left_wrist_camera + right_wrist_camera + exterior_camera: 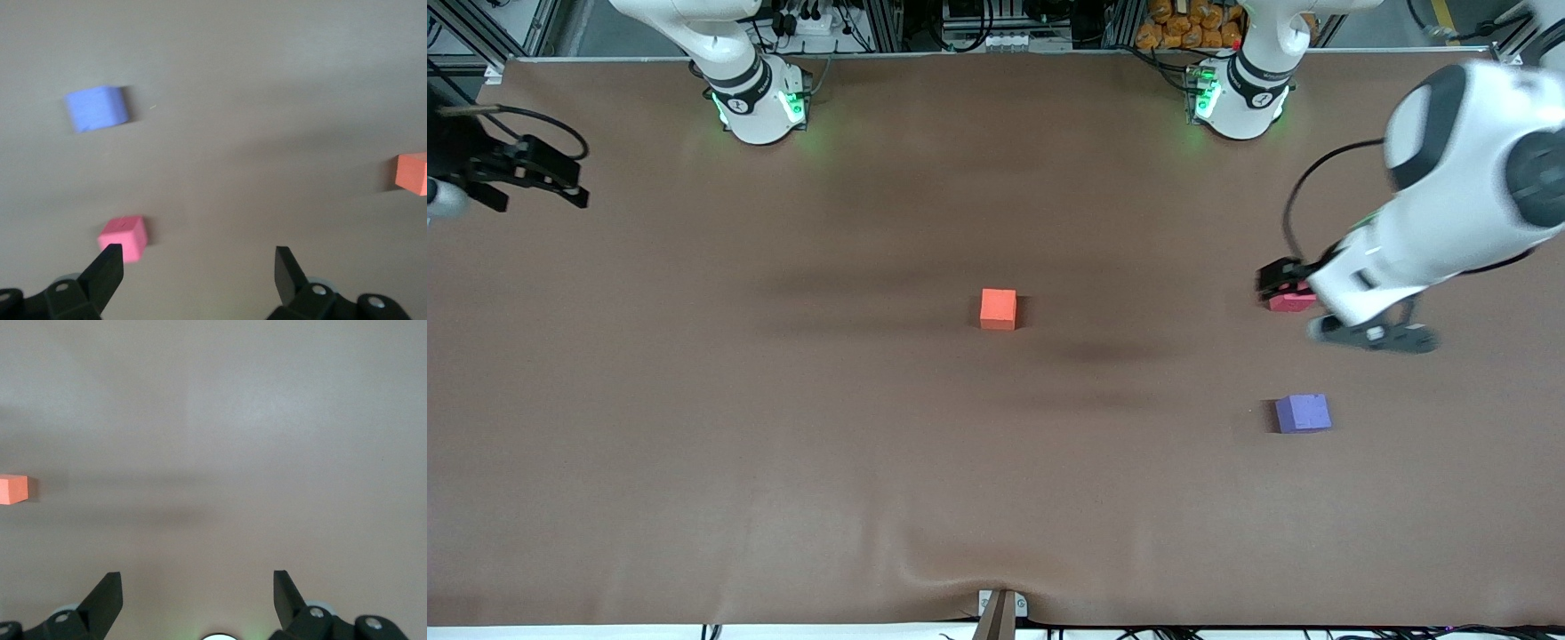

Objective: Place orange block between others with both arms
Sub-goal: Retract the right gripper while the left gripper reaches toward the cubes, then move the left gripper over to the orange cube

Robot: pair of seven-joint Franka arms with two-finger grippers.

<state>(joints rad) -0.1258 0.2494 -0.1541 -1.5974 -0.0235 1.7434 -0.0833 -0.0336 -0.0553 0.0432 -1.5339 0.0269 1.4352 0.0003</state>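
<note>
The orange block [998, 308] [411, 173] [13, 489] sits alone mid-table. The red-pink block [1292, 302] [124, 237] lies toward the left arm's end, and the purple-blue block [1303, 413] [97, 108] lies nearer the front camera than it. My left gripper [1282, 283] [199, 257] hangs open well above the table beside the red-pink block. Both fingertips are well above that block, and nothing is between the fingers. My right gripper [538, 182] [197, 581] is open and empty over the right arm's end of the table, well apart from the orange block.
Brown cloth covers the table [783, 444]. The two green-lit arm bases [760, 102] [1238, 98] stand along its edge farthest from the front camera. A small bracket [1000, 609] sits at the edge nearest that camera. The left arm's bulky white elbow [1476, 169] hangs over its end.
</note>
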